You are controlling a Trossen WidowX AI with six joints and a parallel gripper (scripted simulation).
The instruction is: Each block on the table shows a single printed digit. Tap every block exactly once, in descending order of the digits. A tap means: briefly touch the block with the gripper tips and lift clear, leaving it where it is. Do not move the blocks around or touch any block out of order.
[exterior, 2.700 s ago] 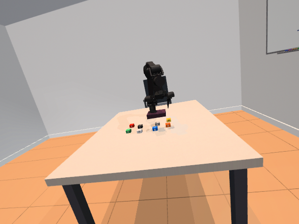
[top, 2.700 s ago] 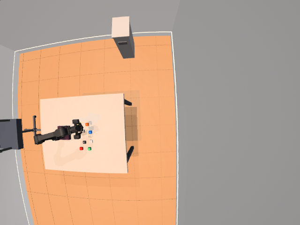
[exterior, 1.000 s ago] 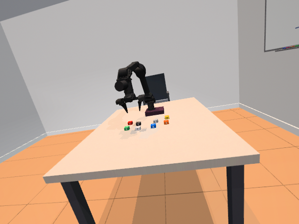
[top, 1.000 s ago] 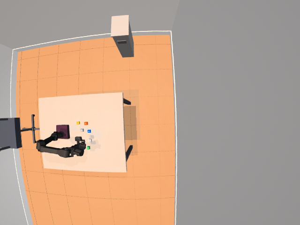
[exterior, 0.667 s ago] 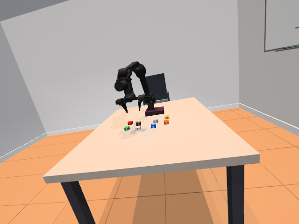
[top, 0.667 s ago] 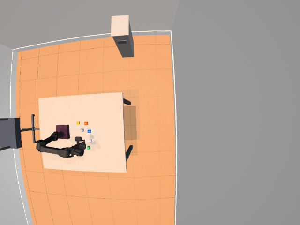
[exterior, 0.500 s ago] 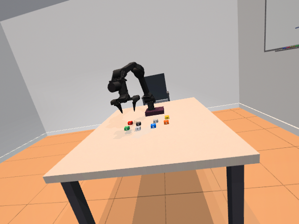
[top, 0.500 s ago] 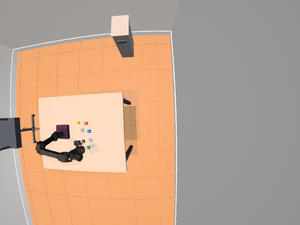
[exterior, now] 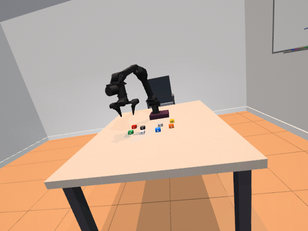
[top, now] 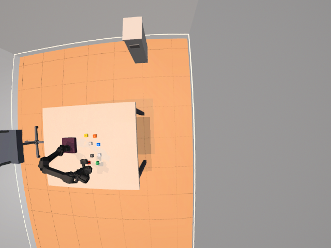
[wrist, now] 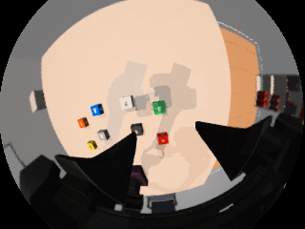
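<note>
Top view: eight small cubes lie in loose pairs on the pale, matte table (top: 112,117); the hand (top: 86,162) is above the red block (top: 89,162), beside the green block (top: 97,163). Digits are too small to read, so which blocks have been tapped cannot be told; none looks displaced. Exterior view: the hand (exterior: 126,113) hangs well above the table, fingers spread and pinching nothing, so a tap appears yet to be made here. The blocks are flat-coloured, sharp-edged cubes; the arm is dark and angular on a purple base (exterior: 159,114). Wrist view: two dark, pointed fingers frame the red block (wrist: 163,139).
</note>
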